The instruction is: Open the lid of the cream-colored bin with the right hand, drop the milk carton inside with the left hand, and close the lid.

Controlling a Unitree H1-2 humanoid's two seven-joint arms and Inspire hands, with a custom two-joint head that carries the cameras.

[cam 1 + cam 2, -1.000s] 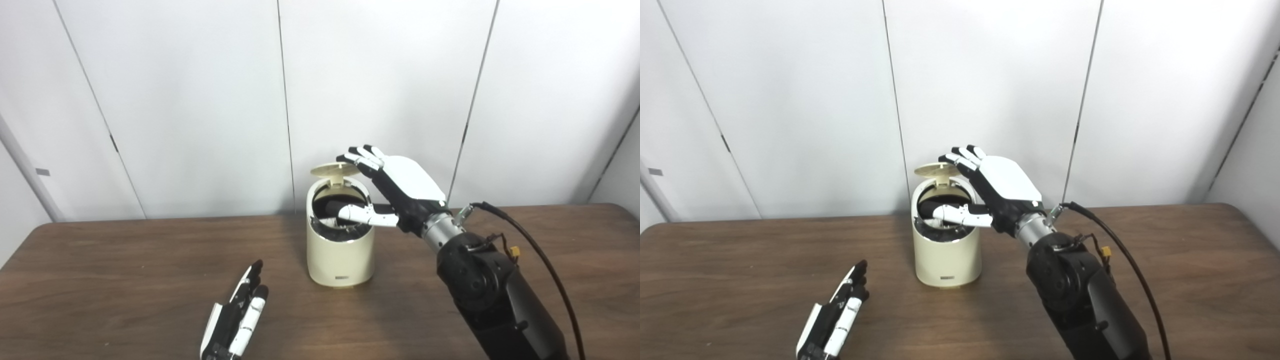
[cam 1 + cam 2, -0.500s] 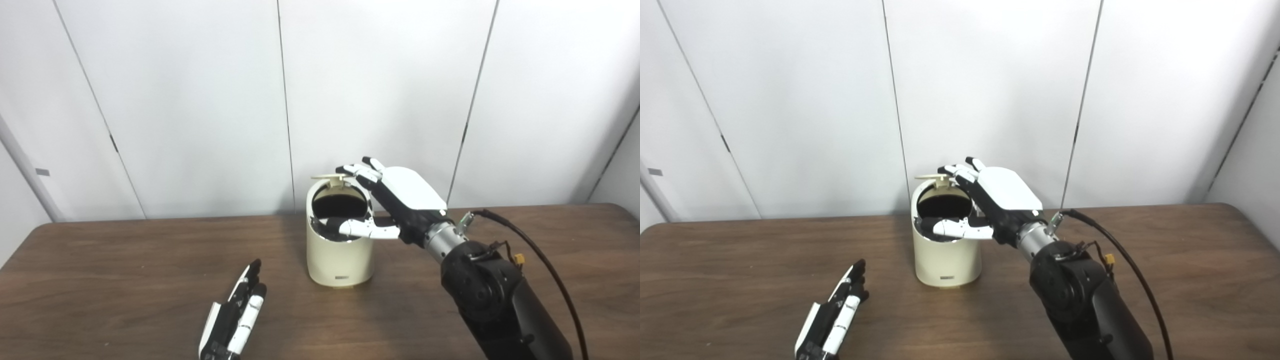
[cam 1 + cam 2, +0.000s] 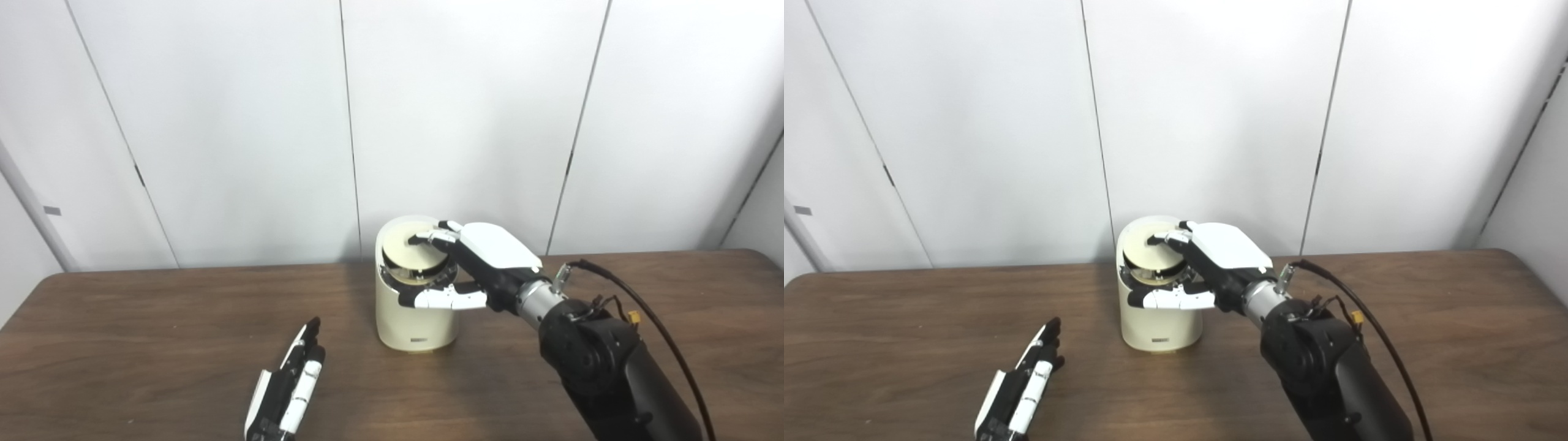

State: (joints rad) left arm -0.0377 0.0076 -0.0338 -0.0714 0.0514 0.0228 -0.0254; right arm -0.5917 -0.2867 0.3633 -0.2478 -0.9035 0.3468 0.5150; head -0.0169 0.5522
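The cream-colored bin [image 3: 416, 306] stands upright near the middle of the brown desk [image 3: 153, 343], close to the white wall panels [image 3: 245, 122]. Its round lid [image 3: 411, 256] lies down in the bin's top opening. The right hand [image 3: 474, 266] rests over the bin with spread fingers [image 3: 436, 236] touching the lid and its thumb across the bin's front rim (it grips nothing). The left hand [image 3: 288, 392] hovers just above the desk, well apart from the bin, fingers straight and empty. The milk carton cannot be seen.
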